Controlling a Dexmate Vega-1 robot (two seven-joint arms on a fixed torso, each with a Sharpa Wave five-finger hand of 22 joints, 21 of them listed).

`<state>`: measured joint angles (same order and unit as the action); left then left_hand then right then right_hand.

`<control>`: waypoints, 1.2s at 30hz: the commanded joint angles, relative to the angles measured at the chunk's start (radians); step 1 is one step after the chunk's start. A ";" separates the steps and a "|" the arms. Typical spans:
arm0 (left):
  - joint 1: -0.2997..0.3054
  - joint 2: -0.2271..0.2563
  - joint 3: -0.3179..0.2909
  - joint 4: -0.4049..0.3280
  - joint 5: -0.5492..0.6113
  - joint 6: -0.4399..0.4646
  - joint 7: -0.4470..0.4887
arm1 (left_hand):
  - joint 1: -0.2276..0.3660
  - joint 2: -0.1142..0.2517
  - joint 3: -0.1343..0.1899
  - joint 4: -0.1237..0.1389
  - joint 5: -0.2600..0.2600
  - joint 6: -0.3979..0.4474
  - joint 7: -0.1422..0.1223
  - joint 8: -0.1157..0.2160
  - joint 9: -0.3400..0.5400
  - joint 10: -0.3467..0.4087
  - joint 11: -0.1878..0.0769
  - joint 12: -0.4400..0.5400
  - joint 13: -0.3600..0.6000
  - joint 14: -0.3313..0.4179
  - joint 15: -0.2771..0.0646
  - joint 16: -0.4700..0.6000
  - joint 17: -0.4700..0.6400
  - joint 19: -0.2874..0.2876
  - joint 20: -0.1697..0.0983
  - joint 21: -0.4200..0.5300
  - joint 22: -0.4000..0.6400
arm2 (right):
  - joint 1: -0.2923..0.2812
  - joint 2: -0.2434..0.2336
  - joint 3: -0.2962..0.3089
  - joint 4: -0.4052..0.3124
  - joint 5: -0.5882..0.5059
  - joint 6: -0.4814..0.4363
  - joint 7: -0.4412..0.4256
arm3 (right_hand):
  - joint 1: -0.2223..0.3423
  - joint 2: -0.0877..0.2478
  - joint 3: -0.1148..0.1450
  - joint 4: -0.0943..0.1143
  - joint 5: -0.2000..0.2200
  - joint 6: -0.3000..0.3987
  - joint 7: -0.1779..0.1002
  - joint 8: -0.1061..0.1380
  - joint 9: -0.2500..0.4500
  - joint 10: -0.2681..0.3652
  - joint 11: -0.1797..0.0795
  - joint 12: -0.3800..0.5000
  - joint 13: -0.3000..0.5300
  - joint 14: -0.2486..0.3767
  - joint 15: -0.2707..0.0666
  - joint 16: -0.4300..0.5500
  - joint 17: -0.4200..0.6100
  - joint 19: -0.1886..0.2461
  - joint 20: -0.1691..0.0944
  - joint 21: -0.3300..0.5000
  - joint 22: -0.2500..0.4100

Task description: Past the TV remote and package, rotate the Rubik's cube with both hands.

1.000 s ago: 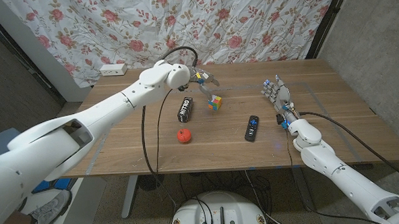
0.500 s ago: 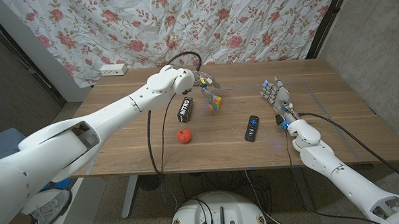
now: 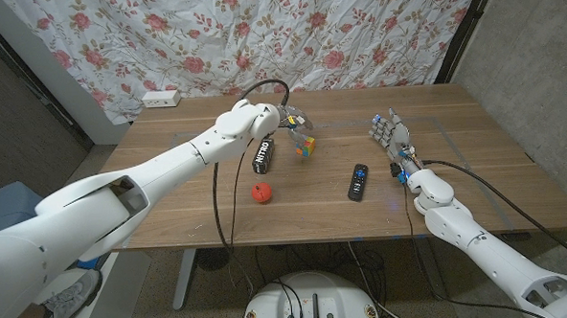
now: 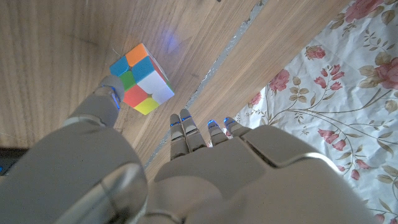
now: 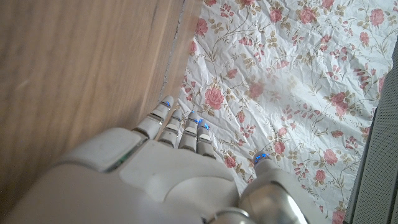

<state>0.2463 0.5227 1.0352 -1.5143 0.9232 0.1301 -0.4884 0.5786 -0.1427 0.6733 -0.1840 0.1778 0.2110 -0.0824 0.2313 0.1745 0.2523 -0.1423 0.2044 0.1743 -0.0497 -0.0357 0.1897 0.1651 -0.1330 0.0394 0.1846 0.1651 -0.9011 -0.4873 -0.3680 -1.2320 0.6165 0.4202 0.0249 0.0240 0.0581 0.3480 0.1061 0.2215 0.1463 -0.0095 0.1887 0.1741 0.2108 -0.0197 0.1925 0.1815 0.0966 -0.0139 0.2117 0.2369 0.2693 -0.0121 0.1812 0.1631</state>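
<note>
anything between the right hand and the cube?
Nothing visible. Bare wood runs from the right hand across to the Rubik's cube. The TV remote lies nearer the robot, off that line. The left hand is already at the cube.

My white left hand [image 3: 291,115] hangs over the multicoloured Rubik's cube [image 3: 305,147]; beside it lie a black package [image 3: 263,156], black TV remote [image 3: 358,183] and red ball [image 3: 260,192], before a rose-patterned curtain [image 3: 259,35].

A rose-print floral curtain [image 3: 259,35] hangs behind the wooden table [image 3: 476,170].
</note>
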 commanded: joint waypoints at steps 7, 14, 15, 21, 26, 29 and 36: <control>0.032 -0.004 0.020 -0.005 0.061 0.056 0.059 | 0.036 -0.009 -0.014 0.000 0.002 0.043 -0.008 0.020 0.006 0.045 -0.010 0.010 0.005 0.051 -0.027 0.008 0.003 0.056 0.024 0.017 0.003 | 0.001 0.010 0.002 0.014 0.009 -0.007 -0.011 | 0.000 0.004 0.003 -0.004 0.002 0.002 -0.010 0.004 0.003 0.011 0.000 0.001 0.003 0.005 0.006 0.001 0.000 0.006 0.007 0.005 0.003; 0.035 -0.007 0.025 0.006 0.063 0.053 0.068 | 0.042 -0.012 -0.018 0.000 0.001 0.048 -0.010 0.022 0.007 0.051 -0.019 0.008 0.005 0.060 -0.027 0.007 0.003 0.062 0.020 0.015 0.003 | 0.002 0.012 0.002 0.018 0.010 -0.007 -0.011 | 0.000 0.005 0.003 -0.003 0.002 0.004 -0.011 0.004 0.003 0.012 -0.002 0.001 0.003 0.005 0.006 0.001 0.000 0.007 0.007 0.006 0.003; 0.036 -0.007 0.024 0.006 0.062 0.053 0.070 | 0.043 -0.013 -0.019 0.000 0.001 0.048 -0.010 0.022 0.007 0.052 -0.023 0.008 0.005 0.061 -0.027 0.007 0.003 0.063 0.020 0.015 0.003 | 0.003 0.013 0.002 0.019 0.010 -0.006 -0.010 | 0.000 0.005 0.003 -0.003 0.002 0.004 -0.011 0.004 0.003 0.012 -0.001 0.001 0.003 0.005 0.006 0.002 0.000 0.007 0.007 0.006 0.003; 0.038 -0.011 0.028 0.017 0.063 0.049 0.082 | 0.047 -0.015 -0.023 0.000 0.000 0.050 -0.009 0.022 0.007 0.059 -0.026 0.008 0.006 0.069 -0.025 0.007 0.003 0.068 0.019 0.014 0.003 | 0.005 0.017 0.000 0.024 0.011 -0.007 -0.009 | -0.001 0.006 0.003 -0.003 0.002 0.004 -0.012 0.004 0.003 0.012 -0.002 0.001 0.003 0.005 0.006 0.002 0.000 0.008 0.007 0.006 0.003; 0.041 -0.012 0.028 0.020 0.059 0.048 0.092 | 0.054 -0.015 -0.027 0.001 0.000 0.051 -0.011 0.022 0.007 0.070 -0.034 0.008 0.006 0.080 -0.023 0.007 0.003 0.075 0.019 0.013 0.003 | 0.001 0.015 0.000 0.018 0.010 -0.009 -0.014 | -0.001 0.007 0.003 -0.003 0.002 0.005 -0.012 0.004 0.003 0.014 -0.002 0.001 0.003 0.005 0.005 0.002 0.000 0.009 0.008 0.006 0.003; 0.043 -0.012 0.027 0.019 0.055 0.046 0.096 | 0.059 -0.015 -0.029 0.001 0.000 0.053 -0.019 0.022 0.008 0.073 -0.031 0.007 0.006 0.085 -0.022 0.007 0.003 0.083 0.018 0.014 0.002 | -0.002 0.013 0.000 0.014 0.009 -0.012 -0.016 | -0.001 0.007 0.003 -0.003 0.002 0.005 -0.013 0.004 0.003 0.014 -0.002 0.001 0.003 0.005 0.005 0.002 -0.001 0.009 0.008 0.006 0.003; 0.061 -0.002 0.024 -0.001 0.077 0.065 0.136 | 0.082 -0.005 -0.032 0.002 0.003 0.086 -0.033 0.035 0.010 0.093 -0.026 0.007 0.008 0.112 -0.023 0.008 0.003 0.097 0.017 0.012 0.002 | -0.004 0.018 -0.003 0.015 0.011 -0.010 -0.012 | -0.001 0.009 0.003 -0.002 0.002 0.007 -0.014 0.004 0.003 0.016 -0.001 0.001 0.003 0.005 0.005 0.002 -0.001 0.011 0.011 0.007 0.003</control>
<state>0.2890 0.5129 1.0613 -1.4999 0.9820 0.1789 -0.3941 0.6439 -0.1485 0.6441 -0.1822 0.1778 0.2826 -0.1179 0.2592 0.1793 0.3340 -0.1676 0.2043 0.1796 0.0438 -0.0360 0.1897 0.1651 -0.0475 0.0535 0.1976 0.1651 -0.9005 -0.4734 -0.3673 -1.2136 0.6261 0.4115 0.0125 0.0240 0.0581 0.3480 0.1061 0.2215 0.1517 -0.0147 0.1887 0.1741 0.2218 -0.0196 0.1925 0.1818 0.0966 -0.0140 0.2117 0.2372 0.2765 -0.0051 0.1812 0.1631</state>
